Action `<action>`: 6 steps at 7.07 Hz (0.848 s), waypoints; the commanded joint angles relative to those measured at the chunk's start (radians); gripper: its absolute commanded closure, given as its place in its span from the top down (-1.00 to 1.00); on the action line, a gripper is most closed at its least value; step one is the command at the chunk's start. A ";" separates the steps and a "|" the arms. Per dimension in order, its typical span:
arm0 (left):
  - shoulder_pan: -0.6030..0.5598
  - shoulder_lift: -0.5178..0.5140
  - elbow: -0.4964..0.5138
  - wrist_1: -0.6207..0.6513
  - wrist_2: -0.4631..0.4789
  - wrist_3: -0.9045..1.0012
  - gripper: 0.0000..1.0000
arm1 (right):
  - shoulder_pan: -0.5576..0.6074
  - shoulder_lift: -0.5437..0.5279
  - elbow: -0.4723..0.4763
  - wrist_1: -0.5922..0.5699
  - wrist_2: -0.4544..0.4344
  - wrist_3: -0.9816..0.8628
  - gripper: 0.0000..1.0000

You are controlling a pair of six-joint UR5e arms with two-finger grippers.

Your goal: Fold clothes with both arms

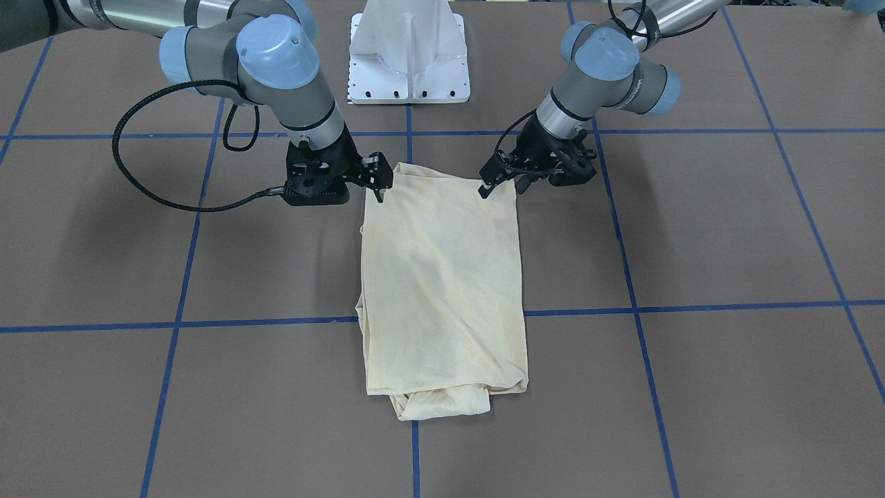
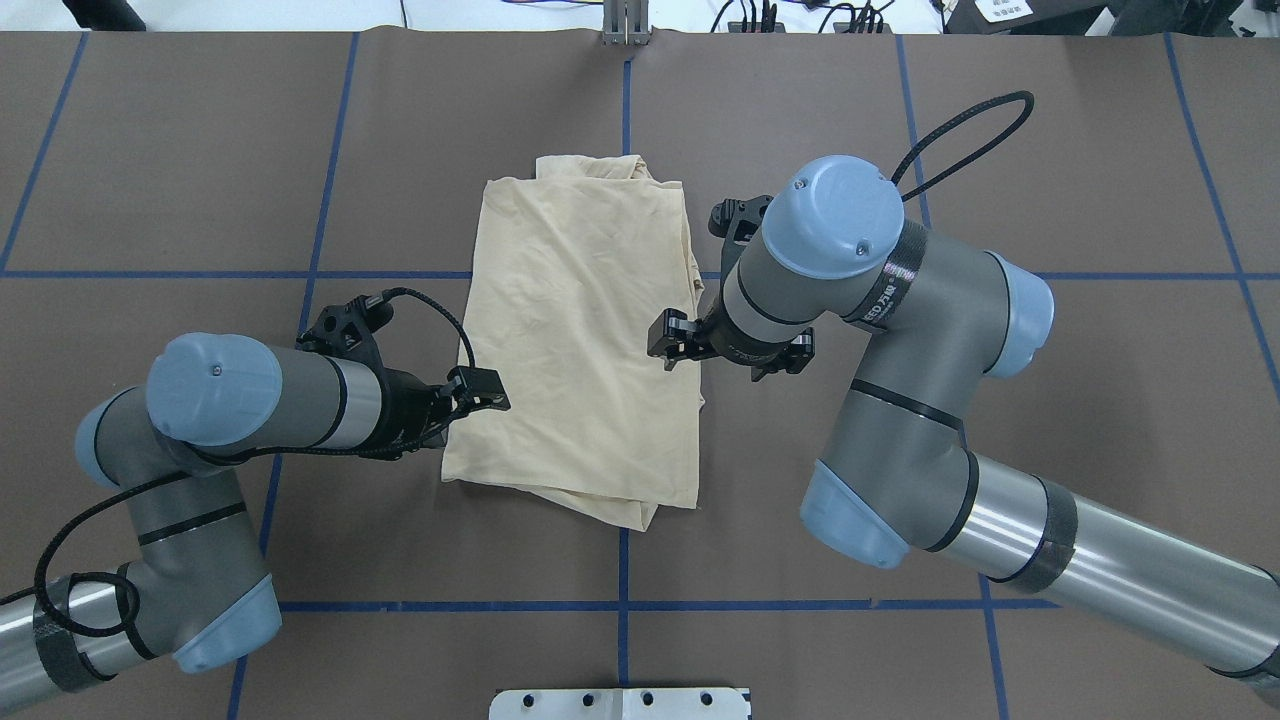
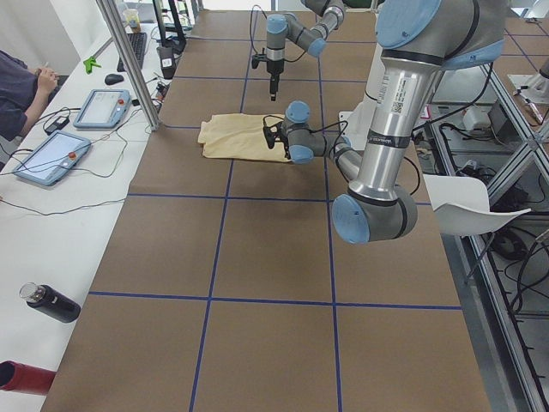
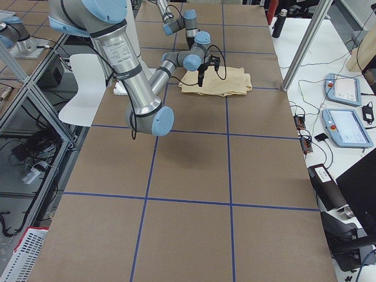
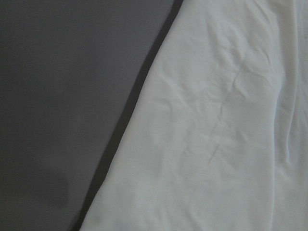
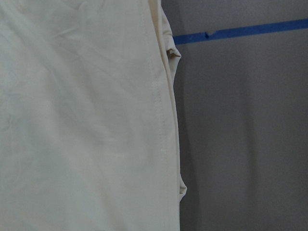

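Folded T-shirt point(image 2: 585, 330) lies on the table point(image 2: 200, 150), its long axis pointing away from the robot.
Left gripper point(image 2: 485, 392), jaws seemingly apart, is at its left edge near the robot's end. Right gripper point(image 2: 672, 342), jaws apart, is at the right edge, farther along.

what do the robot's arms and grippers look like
The left arm and right arm are grey-and-silver jointed tubes with light-blue joint caps and black bands. Braided black cables loop off both wrists. The left gripper and right gripper are black, with two fingers.
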 commanded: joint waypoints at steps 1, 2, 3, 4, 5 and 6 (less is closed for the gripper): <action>0.015 0.019 0.002 0.008 -0.001 0.000 1.00 | 0.000 0.000 -0.002 0.000 -0.001 -0.001 1.00; 0.023 0.017 0.002 0.026 -0.001 -0.001 0.99 | 0.000 0.000 -0.002 0.000 -0.001 -0.002 1.00; 0.029 0.017 0.002 0.028 -0.001 -0.001 0.99 | 0.000 0.001 -0.002 0.000 -0.001 -0.002 1.00; 0.035 0.017 0.003 0.030 -0.001 -0.001 0.95 | 0.000 0.001 -0.002 0.000 -0.001 -0.002 1.00; 0.035 0.017 0.003 0.030 -0.001 -0.003 0.80 | 0.000 0.003 0.000 0.000 -0.001 -0.003 1.00; 0.035 0.016 0.002 0.030 -0.002 -0.003 0.63 | 0.000 0.003 0.000 0.000 0.000 -0.003 1.00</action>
